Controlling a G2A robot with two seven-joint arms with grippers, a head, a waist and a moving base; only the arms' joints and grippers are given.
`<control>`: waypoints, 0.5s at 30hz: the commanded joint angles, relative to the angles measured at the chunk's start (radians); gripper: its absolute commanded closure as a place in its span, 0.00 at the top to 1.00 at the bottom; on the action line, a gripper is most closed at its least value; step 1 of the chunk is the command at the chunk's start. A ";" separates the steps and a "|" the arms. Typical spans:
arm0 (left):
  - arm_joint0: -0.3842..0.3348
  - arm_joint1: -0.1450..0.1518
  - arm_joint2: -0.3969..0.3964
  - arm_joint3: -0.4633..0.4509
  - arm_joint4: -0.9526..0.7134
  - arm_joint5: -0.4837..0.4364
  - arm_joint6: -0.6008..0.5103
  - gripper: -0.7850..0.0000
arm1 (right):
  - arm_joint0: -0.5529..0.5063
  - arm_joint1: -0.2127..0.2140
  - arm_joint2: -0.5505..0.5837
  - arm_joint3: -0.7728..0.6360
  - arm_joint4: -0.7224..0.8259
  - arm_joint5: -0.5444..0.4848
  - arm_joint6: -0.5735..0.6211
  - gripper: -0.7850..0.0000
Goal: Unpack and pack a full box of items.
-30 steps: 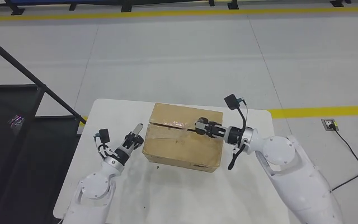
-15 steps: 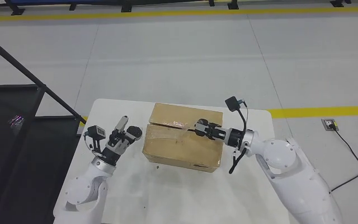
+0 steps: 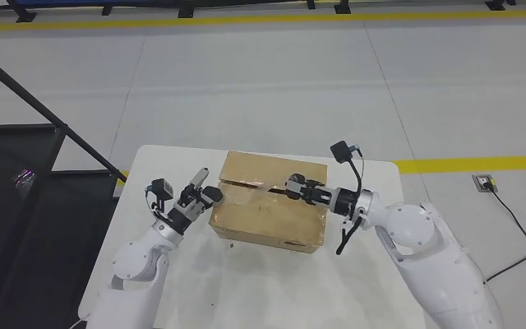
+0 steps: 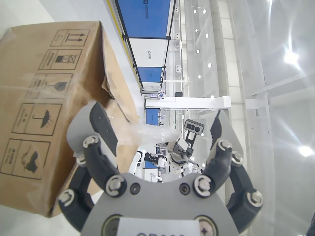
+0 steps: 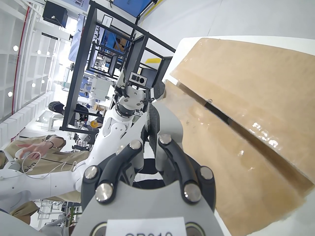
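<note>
A brown cardboard box (image 3: pixel 267 215) sits mid-way across the white tabletop (image 3: pixel 246 280), a dark seam parting its top flaps and clear tape (image 4: pixel 152 131) crumpled at one end. The left hand (image 4: pixel 157 116) is spread wide at that end, one finger just beside the torn corner. The right hand (image 5: pixel 152 116) lies over the box top, clenched; I cannot tell whether it pinches anything.

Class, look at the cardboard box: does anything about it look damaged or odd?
Yes. The box has a torn top flap at the end beside the left gripper, and crumpled clear tape juts from the seam there.
</note>
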 commanded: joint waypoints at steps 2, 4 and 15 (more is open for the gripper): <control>-0.008 0.000 0.007 0.015 0.001 -0.001 0.006 1.00 | -0.003 0.000 0.001 -0.006 -0.004 -0.012 -0.002 0.00; -0.008 0.001 0.011 0.018 0.003 0.000 0.005 1.00 | -0.005 0.001 0.002 -0.008 -0.009 -0.018 0.000 0.00; 0.006 0.007 0.013 0.005 0.006 0.009 0.016 1.00 | -0.032 0.003 0.014 -0.046 -0.029 -0.127 -0.043 0.00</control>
